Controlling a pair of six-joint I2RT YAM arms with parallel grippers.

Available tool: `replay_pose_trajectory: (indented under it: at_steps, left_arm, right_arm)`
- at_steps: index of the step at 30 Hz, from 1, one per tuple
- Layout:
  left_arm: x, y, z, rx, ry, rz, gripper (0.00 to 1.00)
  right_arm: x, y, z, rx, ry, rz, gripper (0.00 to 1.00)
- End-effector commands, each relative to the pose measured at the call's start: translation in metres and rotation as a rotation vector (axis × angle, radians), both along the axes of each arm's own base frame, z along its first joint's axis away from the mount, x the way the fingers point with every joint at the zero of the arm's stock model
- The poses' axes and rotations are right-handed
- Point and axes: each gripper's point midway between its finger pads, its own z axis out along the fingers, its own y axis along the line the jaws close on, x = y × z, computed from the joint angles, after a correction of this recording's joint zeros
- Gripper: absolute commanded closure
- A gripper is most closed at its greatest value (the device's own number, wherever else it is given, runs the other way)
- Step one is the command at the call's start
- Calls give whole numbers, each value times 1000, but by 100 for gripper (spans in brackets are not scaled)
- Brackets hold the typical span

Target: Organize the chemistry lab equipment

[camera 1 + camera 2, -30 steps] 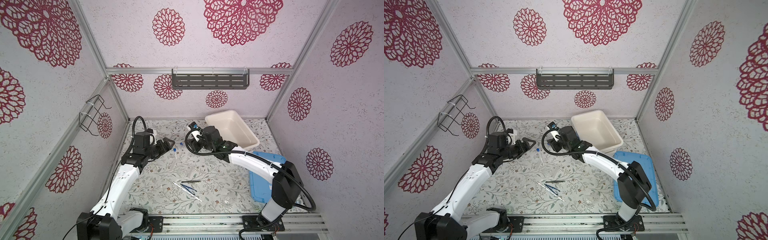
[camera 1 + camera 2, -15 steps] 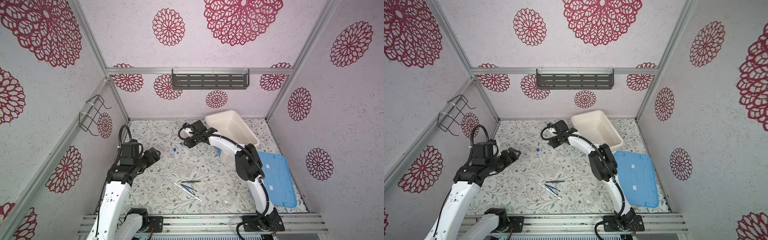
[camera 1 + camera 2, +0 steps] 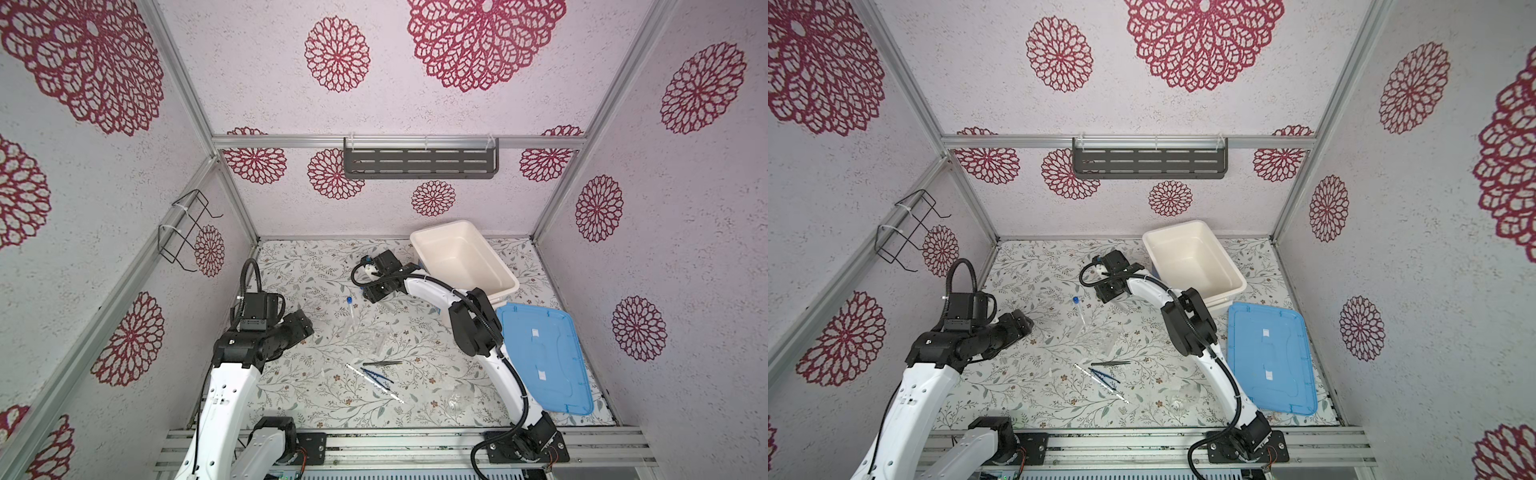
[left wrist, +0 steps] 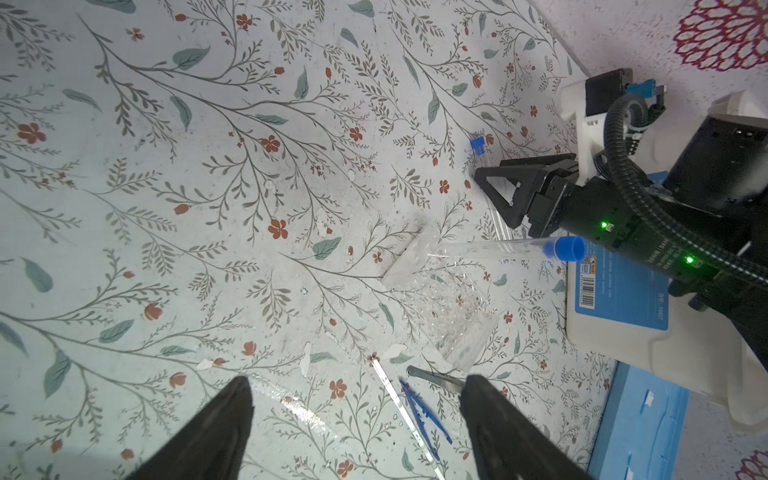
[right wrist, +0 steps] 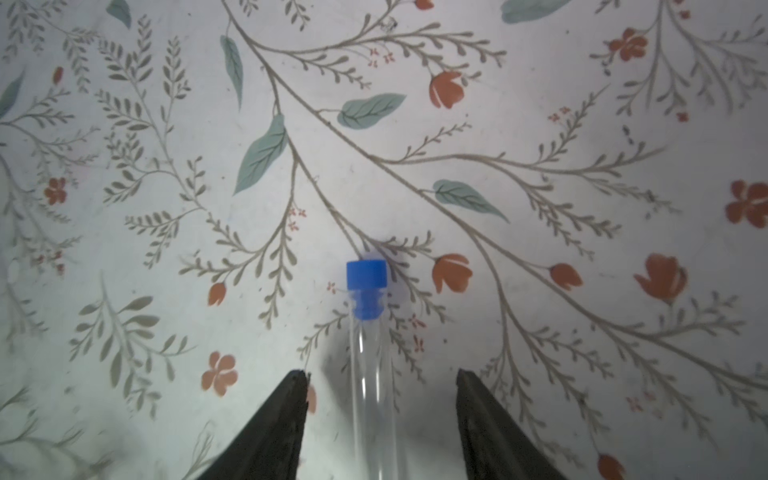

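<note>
In the right wrist view, a clear tube with a blue cap [image 5: 367, 275] lies flat on the floral table. My right gripper [image 5: 382, 373] stands open astride it, with a gap on each side. In both top views this gripper [image 3: 371, 297] is low near the back middle. A second blue-capped tube [image 3: 349, 300] leans in the see-through holder [image 3: 368, 337]. Nearer the front lie the dark tweezers [image 3: 382, 363], the blue tweezers [image 3: 376, 375] and the thin white stick [image 3: 357, 372]. A small clear vessel [image 3: 459, 400] sits front right. My left gripper [image 4: 357, 377] hangs open and empty at the left.
The big white tub [image 3: 461, 257] stands at the back right, close behind my right arm. The flat blue lid [image 3: 540, 353] lies in front of the tub. A dark shelf [image 3: 419, 163] hangs on the back wall. A wire basket [image 3: 187, 228] hangs on the left wall.
My left arm has drawn back toward the front left. My right arm has reached further out, and its gripper has come down over the lying tube with its jaws a little wider.
</note>
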Motion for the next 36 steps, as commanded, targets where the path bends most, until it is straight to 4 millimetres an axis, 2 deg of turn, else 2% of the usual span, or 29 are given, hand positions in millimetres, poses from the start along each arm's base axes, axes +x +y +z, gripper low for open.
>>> replay_pose_trajectory:
  at_steps: [1,6,11,14,17,19,26,29,32,36]
  left_arm:
    - [-5,4,-2,24,7,-1,17]
    - [-6,3,-2,22,5,-6,17]
    - [-6,1,0,14,0,-21,20]
    - [-7,1,0,21,0,-29,21]
    - [-10,10,3,64,6,-8,21]
    - [-9,9,6,59,-5,-12,22]
    - [-9,9,12,65,-13,-19,24]
    - [-10,6,14,44,-19,-23,24]
    - [-7,-12,19,-45,-53,-79,24]
    - [-2,-41,39,-193,-133,-183,23]
  right_arm:
    - [14,14,9,34,-65,-19,41]
    - [22,25,1,28,-123,-37,45]
    - [22,23,-6,25,-105,-61,58]
    - [15,21,-7,14,-77,-47,63]
    - [6,20,-5,32,-37,-32,69]
    - [0,20,0,45,-20,-22,76]
    - [-10,20,22,72,0,2,79]
    - [-12,22,39,98,-10,15,80]
    - [-11,21,57,125,-34,15,80]
    - [-11,17,92,186,-95,9,80]
